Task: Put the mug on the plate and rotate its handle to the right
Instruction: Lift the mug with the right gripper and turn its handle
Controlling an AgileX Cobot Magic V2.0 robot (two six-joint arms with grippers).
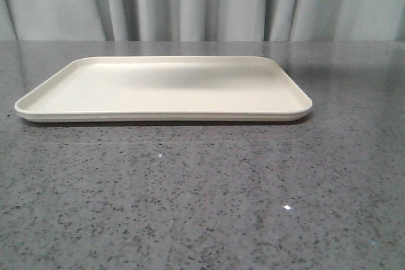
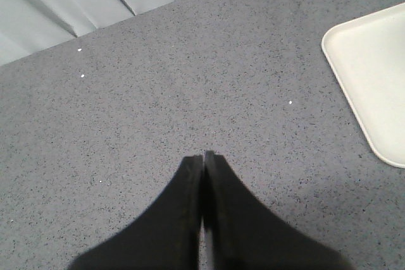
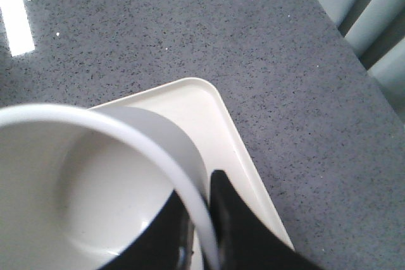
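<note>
I had the right gripper pinching the mug by its rim, 1 finger inside the wall and 1 outside, hanging over a corner of the plate. From the front the plate lay bare on the grey table, with neither the mug nor either arm in sight. The left gripper hung pressed together over the table, beside the plate's edge. I judged this the carry step. Next, I needed to bring the mug further over the plate and lower it level. The handle was out of sight, so I couldn't tell its heading.
</note>
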